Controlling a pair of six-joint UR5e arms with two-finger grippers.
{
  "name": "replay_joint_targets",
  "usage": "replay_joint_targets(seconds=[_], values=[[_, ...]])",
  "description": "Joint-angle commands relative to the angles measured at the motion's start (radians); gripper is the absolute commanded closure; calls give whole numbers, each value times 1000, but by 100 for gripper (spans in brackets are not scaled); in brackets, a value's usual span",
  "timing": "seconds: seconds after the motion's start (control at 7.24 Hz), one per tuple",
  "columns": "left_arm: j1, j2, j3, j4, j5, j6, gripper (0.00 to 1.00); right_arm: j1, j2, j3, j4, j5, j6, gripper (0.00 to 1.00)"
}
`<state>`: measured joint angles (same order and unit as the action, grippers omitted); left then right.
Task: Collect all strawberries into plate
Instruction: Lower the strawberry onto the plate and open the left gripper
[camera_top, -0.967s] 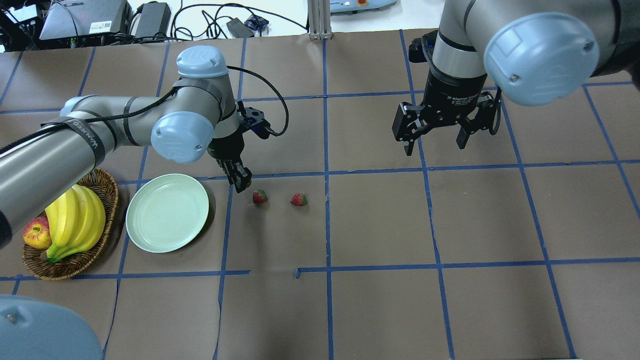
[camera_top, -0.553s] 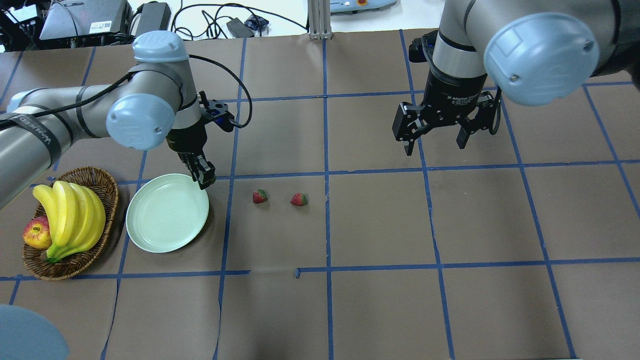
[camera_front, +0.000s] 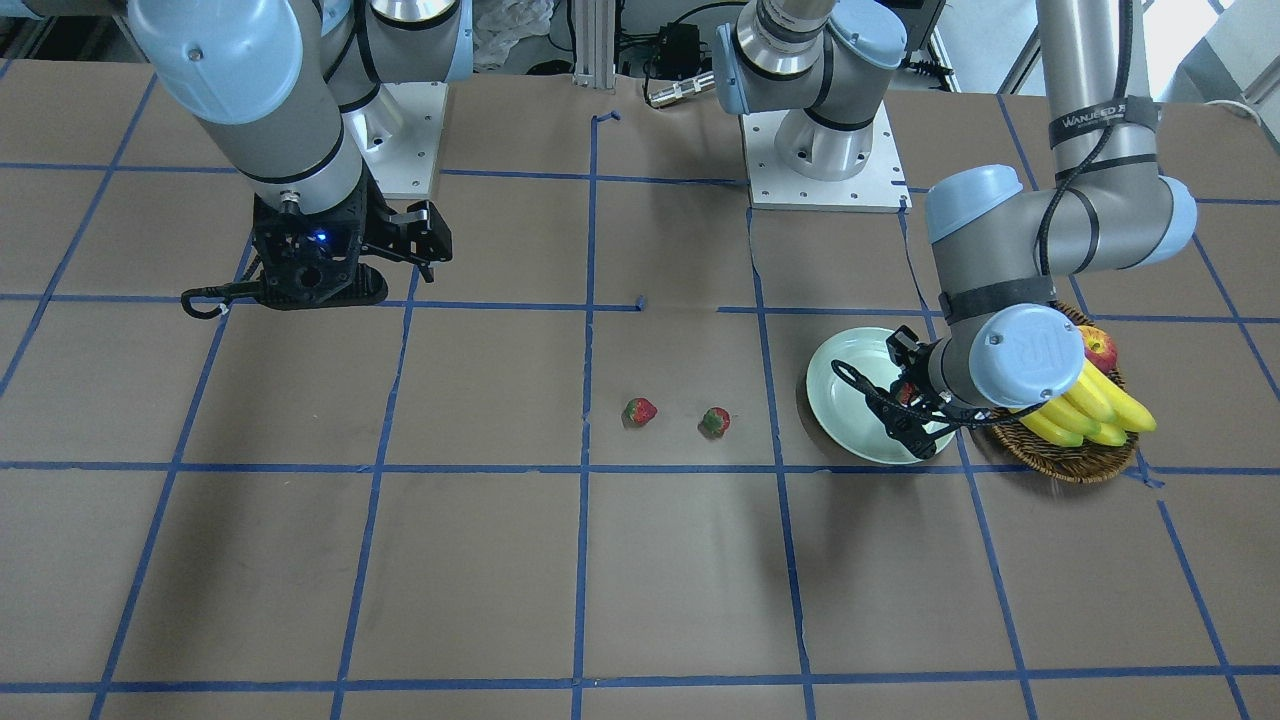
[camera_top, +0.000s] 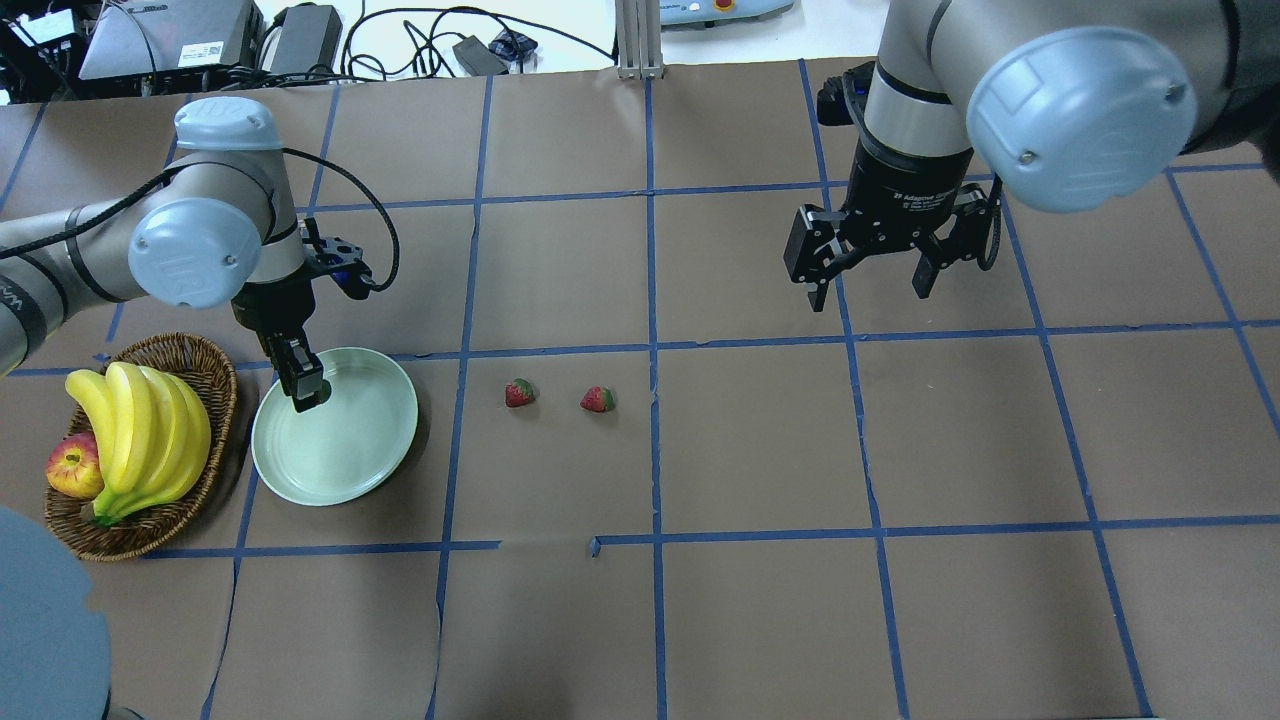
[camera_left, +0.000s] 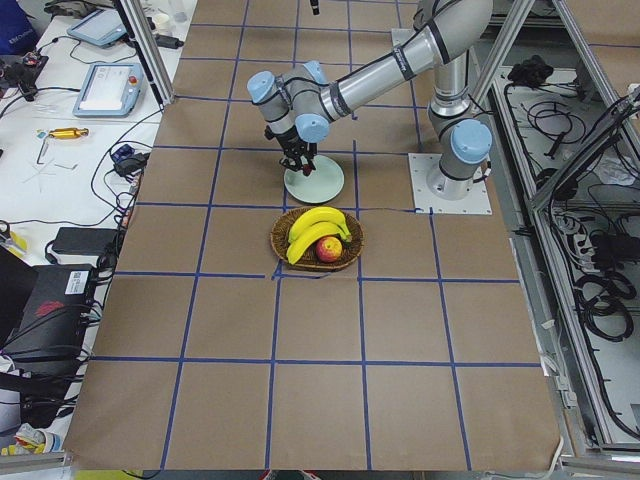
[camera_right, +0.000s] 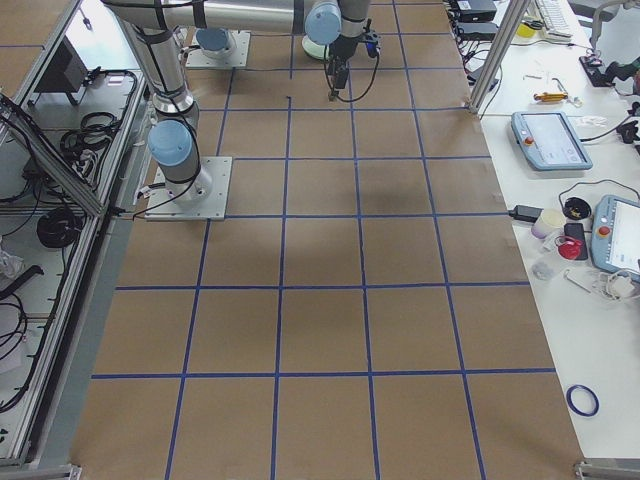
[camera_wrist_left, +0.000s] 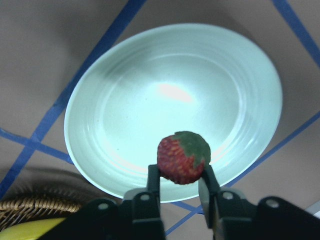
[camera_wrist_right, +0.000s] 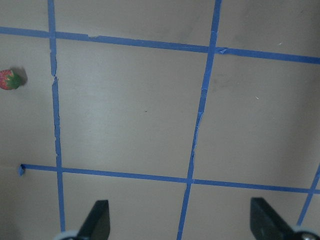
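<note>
Red strawberry (camera_wrist_left: 182, 159) is hanging pinched in my left claw (camera_wrist_left: 181, 175) over the plate (camera_wrist_left: 125, 100), so I am reckoning a release comes next; right claw (camera_top: 868, 292) is gaping empty.

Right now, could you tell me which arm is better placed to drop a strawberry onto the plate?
The left. The left gripper is shut on a strawberry over the plate, while the right gripper hangs open and empty far across the table.
</note>
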<state>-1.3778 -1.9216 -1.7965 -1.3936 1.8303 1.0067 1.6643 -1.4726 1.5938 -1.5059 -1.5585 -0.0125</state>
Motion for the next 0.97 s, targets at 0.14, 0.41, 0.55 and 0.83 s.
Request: replay_joint_targets(seconds=[0.14, 0.41, 0.55, 0.83], values=[[13, -23, -1, 4, -5, -8, 0, -1, 0, -1, -2, 0, 0, 0], [5, 10, 18, 4, -23, -9, 0, -1, 0, -1, -2, 0, 0, 0], [-4, 24, 52, 4, -128, -61, 0, -1, 0, -1, -2, 0, -1, 0], [-41, 18, 63, 5, -252, -204, 0, -1, 0, -1, -2, -2, 0, 0]])
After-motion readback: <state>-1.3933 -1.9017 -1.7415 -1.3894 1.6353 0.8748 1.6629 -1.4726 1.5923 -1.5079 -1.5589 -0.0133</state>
